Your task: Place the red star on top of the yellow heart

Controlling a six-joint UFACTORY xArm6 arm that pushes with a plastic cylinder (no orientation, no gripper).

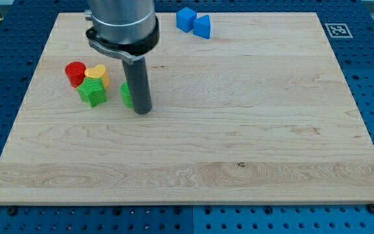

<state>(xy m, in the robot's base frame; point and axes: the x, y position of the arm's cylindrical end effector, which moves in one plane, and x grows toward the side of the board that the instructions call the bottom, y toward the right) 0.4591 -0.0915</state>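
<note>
A red block (75,73), which looks rounded from here, sits at the view's left on the wooden board (239,130). The yellow heart (99,74) touches its right side. A green star (92,93) lies just below both, touching the heart. My tip (143,112) rests on the board to the right of this cluster. A second green block (126,95) sits against the rod's left side, partly hidden by it. The tip is apart from the red block and the yellow heart.
Two blue blocks sit together near the board's top edge: a blue cube-like one (186,19) and a blue wedge-like one (202,26). A black-and-white marker tag (337,30) is at the top right corner. The arm's grey body (122,26) hangs over the top left.
</note>
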